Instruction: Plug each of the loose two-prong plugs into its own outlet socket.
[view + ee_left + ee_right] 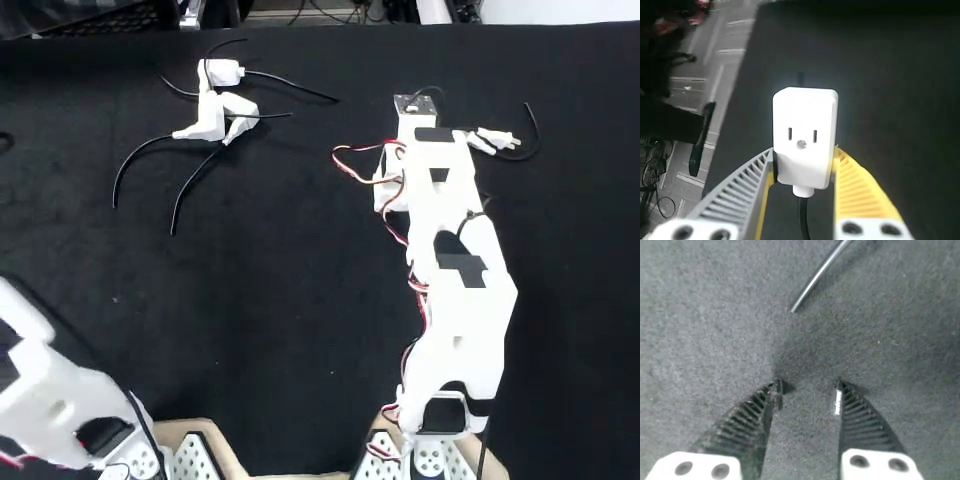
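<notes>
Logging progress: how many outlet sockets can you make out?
1: the outlet socket, held in the left claw. The white corded cluster on the table may hide more.

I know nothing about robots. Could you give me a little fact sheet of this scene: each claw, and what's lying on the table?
Left claw: shut on a white outlet socket, slots facing its camera
Right claw: open, empty, tips near the black table
By right claw: end of a black cord
Far left of table: heap of white plugs and black cords
Beside the outstretched arm: one white plug on a cord
</notes>
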Controlling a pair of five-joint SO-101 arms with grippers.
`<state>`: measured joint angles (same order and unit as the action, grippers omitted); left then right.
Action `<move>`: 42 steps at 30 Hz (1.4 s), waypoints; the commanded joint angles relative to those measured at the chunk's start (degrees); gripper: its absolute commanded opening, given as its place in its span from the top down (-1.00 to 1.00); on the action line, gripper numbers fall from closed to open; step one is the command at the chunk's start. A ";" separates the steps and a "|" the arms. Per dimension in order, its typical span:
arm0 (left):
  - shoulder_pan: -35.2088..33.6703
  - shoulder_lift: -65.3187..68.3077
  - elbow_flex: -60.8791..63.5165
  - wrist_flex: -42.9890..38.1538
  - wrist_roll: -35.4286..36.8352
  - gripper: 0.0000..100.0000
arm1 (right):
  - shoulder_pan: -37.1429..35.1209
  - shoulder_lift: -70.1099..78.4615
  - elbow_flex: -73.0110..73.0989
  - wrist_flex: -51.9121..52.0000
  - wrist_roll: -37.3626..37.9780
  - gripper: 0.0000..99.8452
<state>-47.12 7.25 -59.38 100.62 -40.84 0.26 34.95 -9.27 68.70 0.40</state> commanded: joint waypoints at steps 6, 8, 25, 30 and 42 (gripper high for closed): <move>19.47 -27.78 37.76 0.18 -2.99 0.94 | -2.11 -0.22 0.31 -1.14 0.70 0.68; 24.04 -30.51 49.10 0.09 -2.99 0.94 | -2.11 -0.22 0.31 -1.14 0.70 0.68; 58.68 -30.77 102.81 -30.07 9.49 0.94 | -2.02 -0.22 0.31 -1.14 0.70 0.68; 70.73 -21.71 102.81 -31.91 10.99 0.94 | -2.02 -0.22 0.31 -1.14 0.70 0.68; 67.30 3.69 82.95 -27.69 13.71 0.94 | -2.02 -0.13 0.31 -1.23 0.70 0.68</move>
<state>21.01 8.48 27.91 72.75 -27.56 0.26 34.95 -9.27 68.70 0.40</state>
